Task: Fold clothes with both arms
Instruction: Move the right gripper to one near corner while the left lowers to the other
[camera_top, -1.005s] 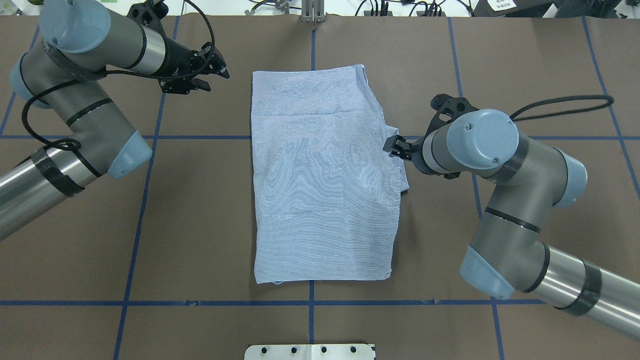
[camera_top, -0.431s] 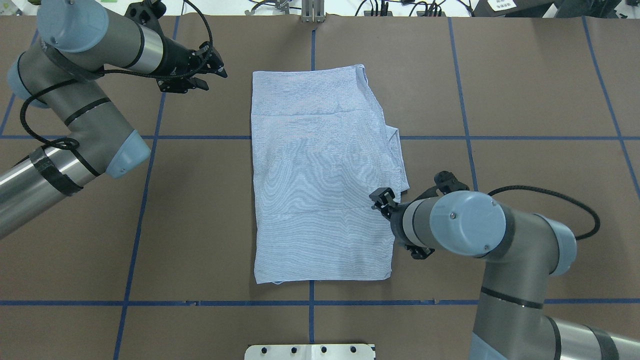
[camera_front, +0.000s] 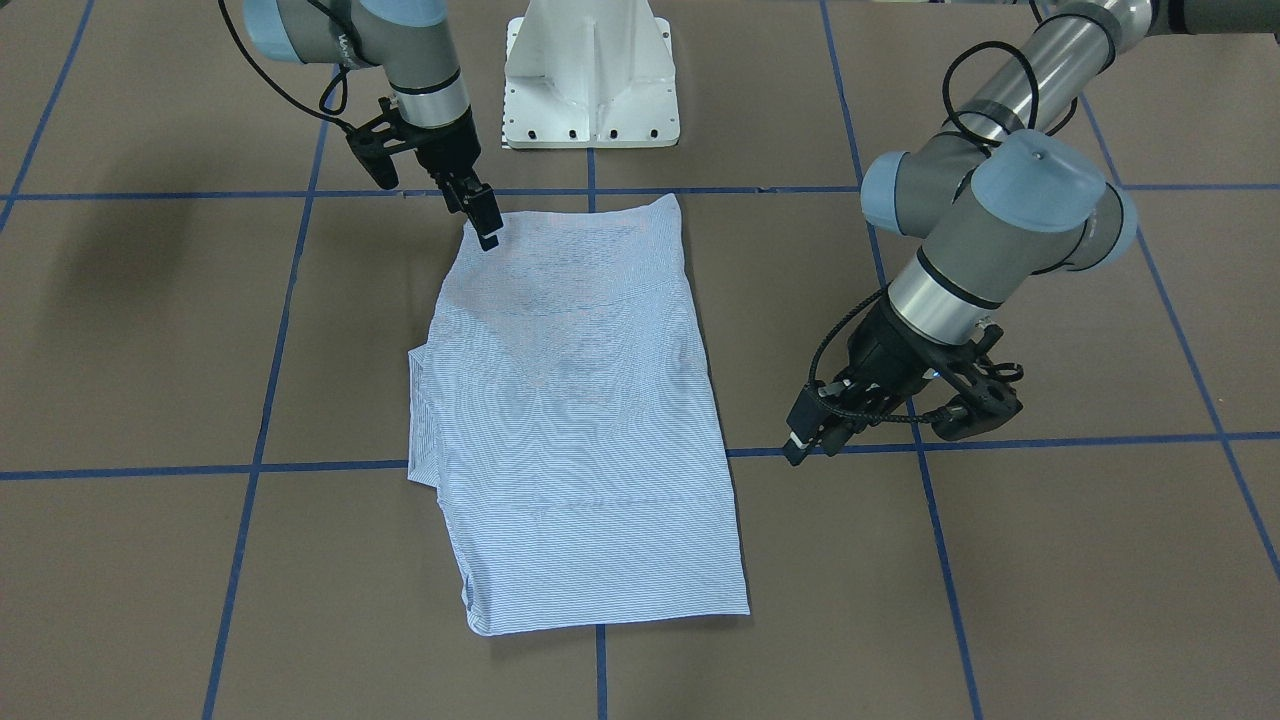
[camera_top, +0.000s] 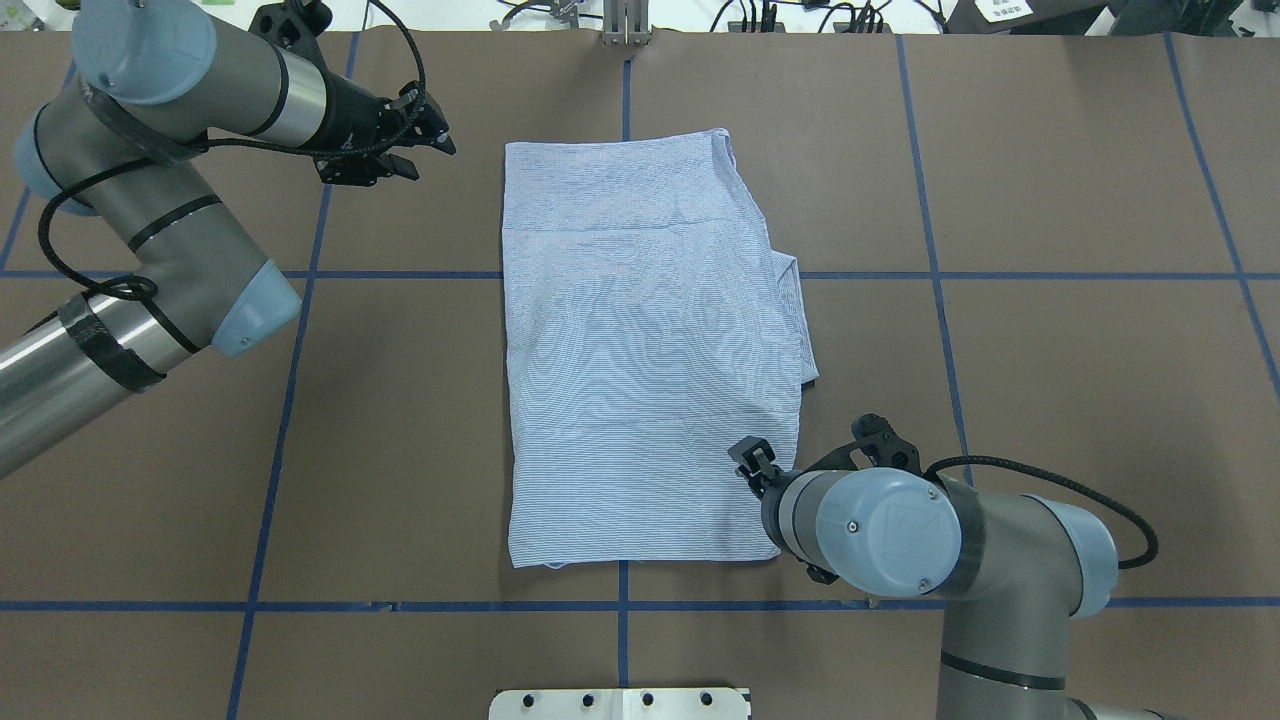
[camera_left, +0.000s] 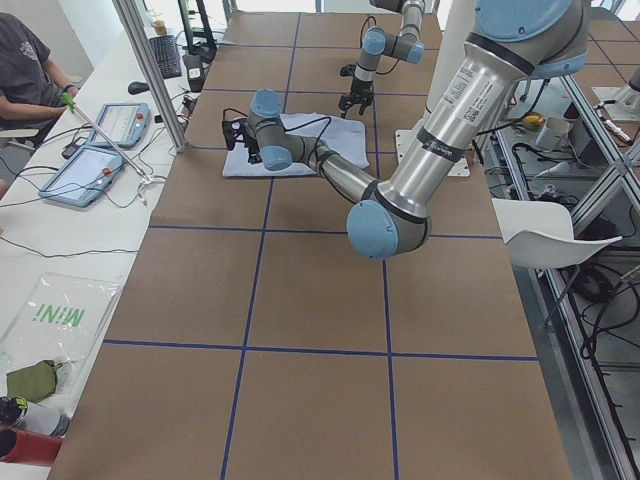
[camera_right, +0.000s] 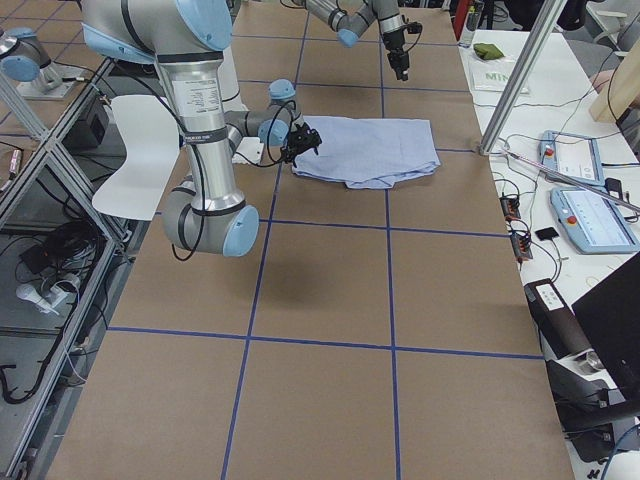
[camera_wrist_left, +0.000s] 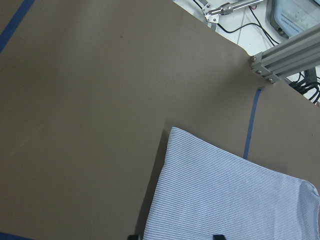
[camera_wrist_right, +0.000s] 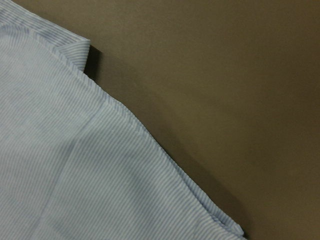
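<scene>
The likeliest slip, as I judge it, is a lopsided fold: the shirt (camera_top: 645, 350) lies flat as a folded rectangle in the middle of the surface (camera_top: 1050, 400), with a flap of under-layer poking out along its 3 o'clock edge. A pinch at one corner alone could catch only the top ply, so the stacked layers would slide and that flap would spill wider. The right end effector (camera_top: 752, 462) hangs over the shirt's 5 o'clock corner, its wrist folded back over the forearm and pointing down; its fingers are wide apart. The left end effector (camera_top: 430, 158) sits off the cloth at 10 o'clock, fingers spread and empty, with its arm bent at the elbow and reaching toward the far corner.
</scene>
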